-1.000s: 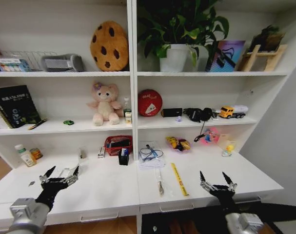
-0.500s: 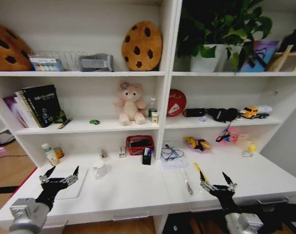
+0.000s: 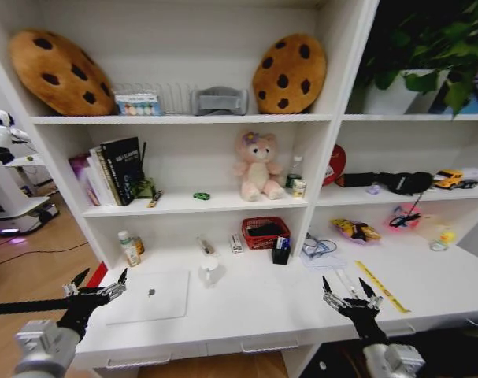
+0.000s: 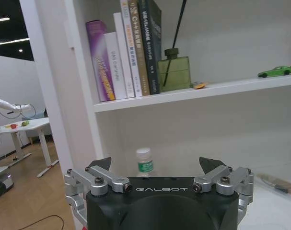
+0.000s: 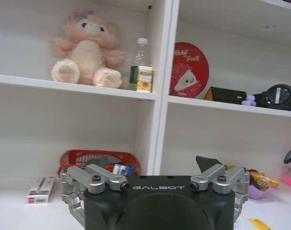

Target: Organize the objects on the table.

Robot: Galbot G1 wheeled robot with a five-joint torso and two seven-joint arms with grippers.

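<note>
On the left part of the white desk (image 3: 246,315) you have the silver laptop (image 3: 150,296) lying flat and closed, just ahead and to the right of your left gripper (image 3: 96,284), whose jaws are spread wide with nothing between them; the laptop sits past the fingertips, not inside the gap. Beyond the laptop, a clear cup (image 3: 211,273) stands near the desk's middle, and 2 small bottles (image 3: 130,248) stand at the back left corner against the shelving wall. Further right along the back you see a red basket (image 3: 265,232) and a dark pen holder (image 3: 281,250) just beside it, with a yellow ruler (image 3: 382,287) lying on the right part of the desk. Your right gripper (image 3: 351,294) hangs over the desk's front edge near the ruler, its jaws also spread and empty, well apart from the laptop. On the shelf above, a pink plush bear (image 3: 257,166) sits upright, with books (image 3: 113,169) to its left and 2 cookie cushions (image 3: 290,73) on the top shelf.
</note>
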